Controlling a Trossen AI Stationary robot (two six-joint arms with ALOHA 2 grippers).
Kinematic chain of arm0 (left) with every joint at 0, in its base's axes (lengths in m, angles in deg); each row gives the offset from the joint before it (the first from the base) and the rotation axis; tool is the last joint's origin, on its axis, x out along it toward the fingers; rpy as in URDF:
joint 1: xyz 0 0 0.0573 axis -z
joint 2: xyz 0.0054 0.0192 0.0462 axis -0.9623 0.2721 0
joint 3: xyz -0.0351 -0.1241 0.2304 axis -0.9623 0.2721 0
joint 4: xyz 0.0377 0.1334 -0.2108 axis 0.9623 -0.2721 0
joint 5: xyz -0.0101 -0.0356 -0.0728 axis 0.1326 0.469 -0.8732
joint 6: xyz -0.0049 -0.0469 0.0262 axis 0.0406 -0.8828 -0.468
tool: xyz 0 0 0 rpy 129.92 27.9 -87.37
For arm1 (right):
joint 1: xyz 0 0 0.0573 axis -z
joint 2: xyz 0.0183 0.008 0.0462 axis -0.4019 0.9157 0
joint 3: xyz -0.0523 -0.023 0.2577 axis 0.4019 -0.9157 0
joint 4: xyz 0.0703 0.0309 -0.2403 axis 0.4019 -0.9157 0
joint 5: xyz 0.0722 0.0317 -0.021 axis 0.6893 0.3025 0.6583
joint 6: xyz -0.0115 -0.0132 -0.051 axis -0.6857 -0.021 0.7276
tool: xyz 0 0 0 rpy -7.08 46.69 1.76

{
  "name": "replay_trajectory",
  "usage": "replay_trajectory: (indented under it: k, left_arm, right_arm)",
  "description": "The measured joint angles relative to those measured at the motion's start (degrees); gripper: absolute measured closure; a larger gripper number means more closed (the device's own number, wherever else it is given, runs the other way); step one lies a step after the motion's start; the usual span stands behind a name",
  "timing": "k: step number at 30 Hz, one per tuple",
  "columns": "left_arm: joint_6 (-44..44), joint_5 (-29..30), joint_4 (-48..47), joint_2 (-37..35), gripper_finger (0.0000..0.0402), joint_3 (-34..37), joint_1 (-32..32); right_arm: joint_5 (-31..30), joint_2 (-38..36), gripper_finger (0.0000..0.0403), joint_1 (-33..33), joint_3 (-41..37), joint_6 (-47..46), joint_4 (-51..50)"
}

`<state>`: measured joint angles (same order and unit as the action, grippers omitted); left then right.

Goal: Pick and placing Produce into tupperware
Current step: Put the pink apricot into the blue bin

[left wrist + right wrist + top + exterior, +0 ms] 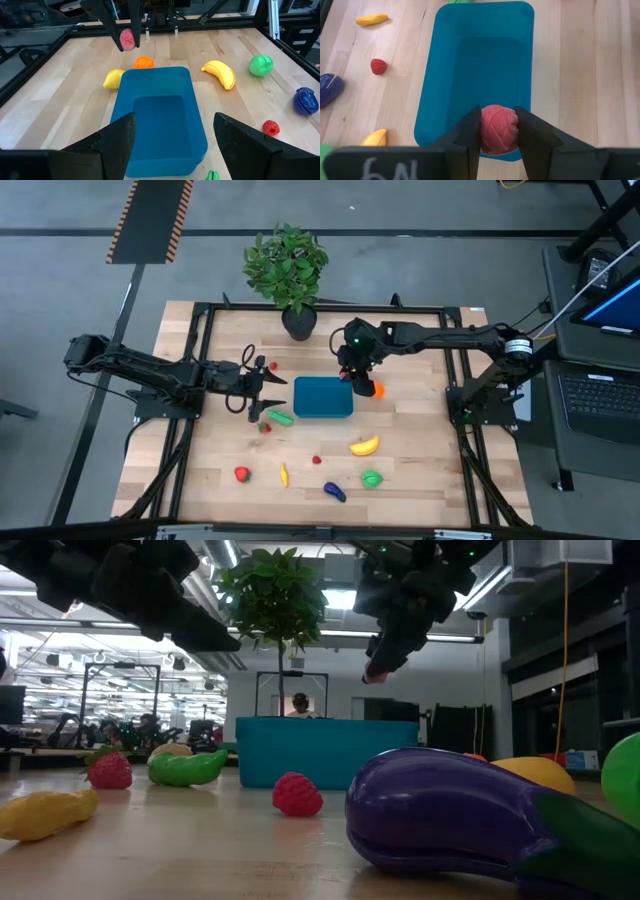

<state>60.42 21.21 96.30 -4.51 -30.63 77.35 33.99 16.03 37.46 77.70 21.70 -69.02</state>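
Now the right gripper (499,131) pinches a pink-red fruit (498,129), the blue tupperware (470,60) just below it. Opposite, the left gripper (172,137) gapes wide.

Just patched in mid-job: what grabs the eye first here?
The right gripper hangs above the right end of the empty teal tupperware at the table's middle, shut on a pink-red round fruit. The left gripper waits open at the container's left end. Other produce lies scattered on the wood, mostly nearer the front edge.
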Motion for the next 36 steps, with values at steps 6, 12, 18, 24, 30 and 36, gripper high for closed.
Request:
replay_trajectory:
  k: [6,12,18,24,30,36]
  left_arm:
    - [0.0,0.0,0.0,0.0,0.014,0.0,0.0]
    - [0.0,0.0,0.0,0.0,0.014,0.0,0.0]
    - [0.0,0.0,0.0,0.0,0.014,0.0,0.0]
    - [0.0,0.0,-0.3,0.0,0.014,0.0,0.0]
    - [0.0,0.0,-0.3,0.0,0.014,0.0,0.0]
    - [0.0,0.0,-0.4,0.0,0.014,0.0,0.0]
  right_arm:
    - [0.0,0.0,0.029,0.0,0.0,0.0,1.5]
    - [-0.1,0.6,0.029,0.0,0.0,-0.1,3.3]
    - [-2.5,1.5,0.029,-0.2,0.0,-0.2,4.3]
    - [-3.0,3.7,0.029,-0.6,0.0,-0.2,4.6]
    - [-3.1,6.6,0.029,-0.9,0.0,-0.3,4.7]
    - [-3.3,8.8,0.029,-1.3,0.0,-1.2,4.8]
